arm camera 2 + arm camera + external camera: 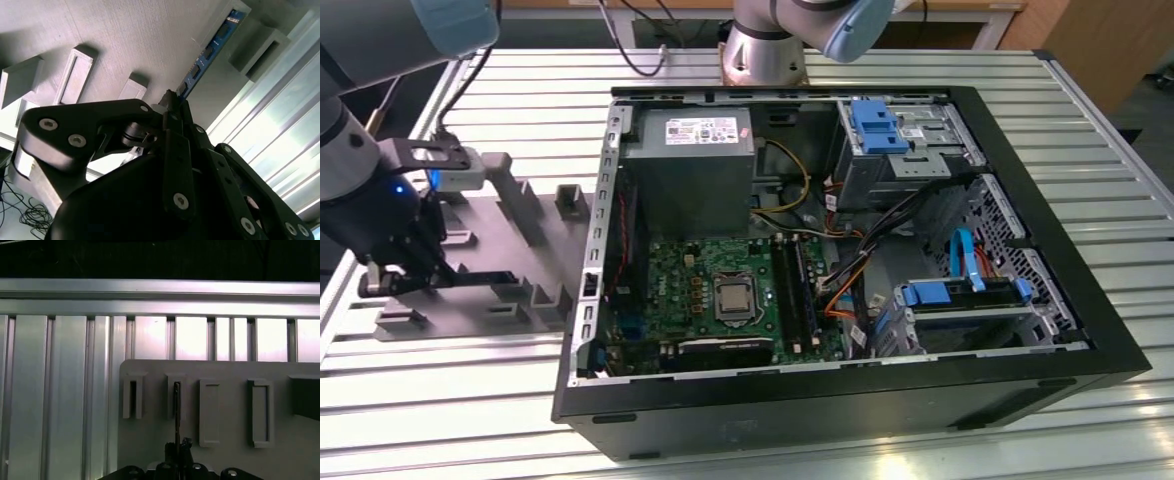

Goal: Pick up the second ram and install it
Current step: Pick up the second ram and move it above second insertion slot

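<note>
The second ram [210, 47] is a thin blue board with black chips, seen edge-on as a dark line [176, 405] in the first wrist view. It stands in a slot of the grey holder plate [507, 250]. My gripper [172, 102] is shut on the near end of the stick, its fingertips [186, 444] pinching both faces. In the exterior view the gripper [380, 280] hangs low over the holder plate, at the exterior view's left of the open computer case [1067, 300]. Inside the case, the green motherboard [694, 270] shows its long black slots [794, 285].
The holder plate carries several raised grey blocks and empty slots [257, 412]. A ribbed aluminium table [854, 450] lies under everything. Inside the case are a power supply [694, 160], blue drive brackets [961, 290] and loose cables. A second robot base [767, 50] stands behind the case.
</note>
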{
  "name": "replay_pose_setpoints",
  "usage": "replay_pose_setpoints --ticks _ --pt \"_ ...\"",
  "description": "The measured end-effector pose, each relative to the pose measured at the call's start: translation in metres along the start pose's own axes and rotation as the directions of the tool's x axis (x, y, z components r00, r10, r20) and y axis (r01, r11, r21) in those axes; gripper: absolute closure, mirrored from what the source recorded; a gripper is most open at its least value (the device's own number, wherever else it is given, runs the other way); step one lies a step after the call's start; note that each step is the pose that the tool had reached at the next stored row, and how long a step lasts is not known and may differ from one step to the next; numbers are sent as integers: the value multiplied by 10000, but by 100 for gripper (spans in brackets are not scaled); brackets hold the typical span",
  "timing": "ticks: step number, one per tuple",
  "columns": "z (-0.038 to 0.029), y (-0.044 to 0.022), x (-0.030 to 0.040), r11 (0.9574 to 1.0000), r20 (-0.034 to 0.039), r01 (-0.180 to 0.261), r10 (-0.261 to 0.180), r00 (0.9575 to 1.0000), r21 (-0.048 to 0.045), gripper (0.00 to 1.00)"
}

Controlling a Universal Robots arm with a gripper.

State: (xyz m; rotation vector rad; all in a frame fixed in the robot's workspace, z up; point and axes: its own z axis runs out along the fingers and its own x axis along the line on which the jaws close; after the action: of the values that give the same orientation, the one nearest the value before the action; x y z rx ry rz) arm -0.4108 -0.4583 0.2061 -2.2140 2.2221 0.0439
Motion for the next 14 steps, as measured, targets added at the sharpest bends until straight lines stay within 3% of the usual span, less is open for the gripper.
replay_pose_setpoints --ticks 11,14 --pt "-289 5 -7 10000 0 0 0 10000 0 86" --pt "-323 5 -7 10000 1 0 0 10000 1 86"
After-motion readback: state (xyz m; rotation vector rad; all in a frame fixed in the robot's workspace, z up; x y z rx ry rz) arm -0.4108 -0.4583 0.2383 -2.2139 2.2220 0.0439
